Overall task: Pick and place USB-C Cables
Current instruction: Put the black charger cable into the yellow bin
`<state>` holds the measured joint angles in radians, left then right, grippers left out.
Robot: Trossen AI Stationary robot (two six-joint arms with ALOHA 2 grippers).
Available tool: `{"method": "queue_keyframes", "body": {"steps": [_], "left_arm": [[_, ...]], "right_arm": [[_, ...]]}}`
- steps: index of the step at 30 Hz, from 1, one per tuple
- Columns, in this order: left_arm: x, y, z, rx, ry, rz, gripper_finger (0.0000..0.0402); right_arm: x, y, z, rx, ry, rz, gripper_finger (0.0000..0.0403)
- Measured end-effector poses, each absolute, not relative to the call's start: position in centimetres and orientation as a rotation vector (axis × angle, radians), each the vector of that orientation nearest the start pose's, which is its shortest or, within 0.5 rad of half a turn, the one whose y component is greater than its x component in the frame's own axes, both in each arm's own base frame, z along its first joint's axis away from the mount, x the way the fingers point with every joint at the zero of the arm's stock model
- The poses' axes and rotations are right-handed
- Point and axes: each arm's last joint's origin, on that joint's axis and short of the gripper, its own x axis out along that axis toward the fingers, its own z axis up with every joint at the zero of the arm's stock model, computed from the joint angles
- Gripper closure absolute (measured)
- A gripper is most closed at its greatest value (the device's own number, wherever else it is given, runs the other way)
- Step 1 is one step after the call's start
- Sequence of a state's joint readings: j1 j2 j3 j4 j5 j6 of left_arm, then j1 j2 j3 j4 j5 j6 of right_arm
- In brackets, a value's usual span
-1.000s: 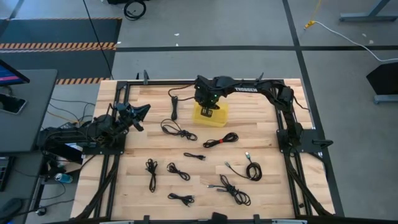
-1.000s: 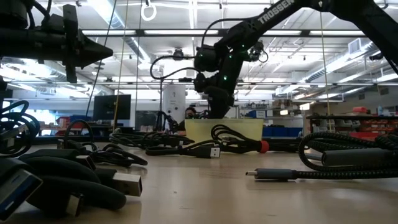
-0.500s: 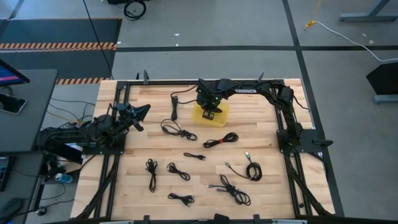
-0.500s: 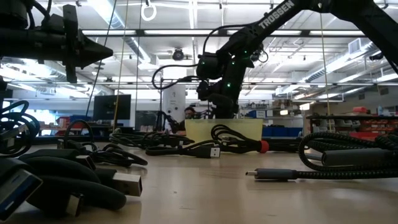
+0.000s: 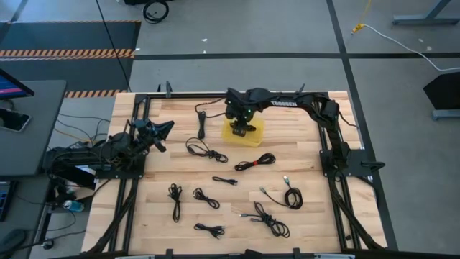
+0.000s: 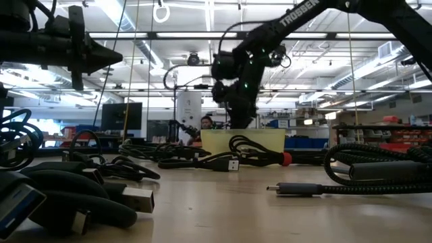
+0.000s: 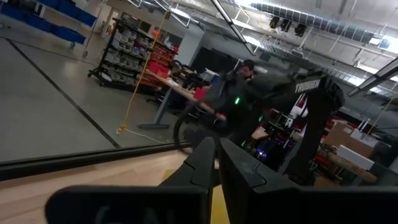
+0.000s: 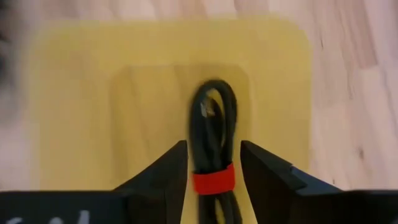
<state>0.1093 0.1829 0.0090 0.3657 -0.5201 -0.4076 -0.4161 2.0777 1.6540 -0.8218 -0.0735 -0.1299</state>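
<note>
USB-C Cables lie loose on the wooden desk (image 5: 302, 155); the high view shows nine small black coils on the bare boards: one straight bundle (image 5: 201, 124) beside the right jaws (image 5: 241, 127), one (image 5: 203, 150) just past it toward the near edge, one with a red band (image 5: 256, 162), and six more well away toward the front: (image 5: 224, 180), (image 5: 175, 199), (image 5: 205, 197), (image 5: 209, 229), (image 5: 271, 221), (image 5: 289, 196). A tenth cable (image 8: 211, 143), black with a red band, lies inside the single yellow tray (image 8: 74, 112), directly between the two fingers (image 8: 163, 171) of the right jaws, which stand apart on either side of it without touching it. From above, that arm covers most of the tray, so this cable is hidden there and shows only in the right wrist view, its lower end cut off by the frame.

The left jaws (image 7: 216, 163) wait off to the desk's side, well apart from every cable, fingers pressed together.

In the low view the coils overlap into a dark tangle and cannot be counted; a person is partly visible behind the tray (image 6: 243, 140).
</note>
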Motion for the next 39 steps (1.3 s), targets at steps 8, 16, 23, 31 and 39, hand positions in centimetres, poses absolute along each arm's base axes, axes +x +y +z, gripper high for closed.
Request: {"method": "queue_keyframes", "body": {"steps": [8, 16, 23, 31, 39], "left_arm": [[10.4, 2.7, 16.8, -0.485, -0.167, 0.661, 0.0372], [11.9, 2.7, 17.6, -0.528, -0.096, 0.616, 0.0340], [15.2, 3.2, 22.0, -0.348, 0.098, 0.640, 0.0269], [20.5, 6.2, 23.1, -0.406, 0.463, 0.768, 0.0249], [24.8, 10.7, 23.8, -0.447, 0.601, 0.912, 0.0248]], "right_arm": [[41.4, -14.5, 30.1, 0.188, 1.056, -0.058, 0.0250], [40.9, -12.2, 40.1, 0.097, 0.743, -0.047, 0.0250], [37.4, -10.9, 45.1, 0.131, 0.557, -0.069, 0.0249], [32.5, -9.2, 50.1, 0.058, 0.405, -0.060, 0.0251], [26.1, -7.3, 54.7, -0.104, 0.250, -0.053, 0.0251]]}}
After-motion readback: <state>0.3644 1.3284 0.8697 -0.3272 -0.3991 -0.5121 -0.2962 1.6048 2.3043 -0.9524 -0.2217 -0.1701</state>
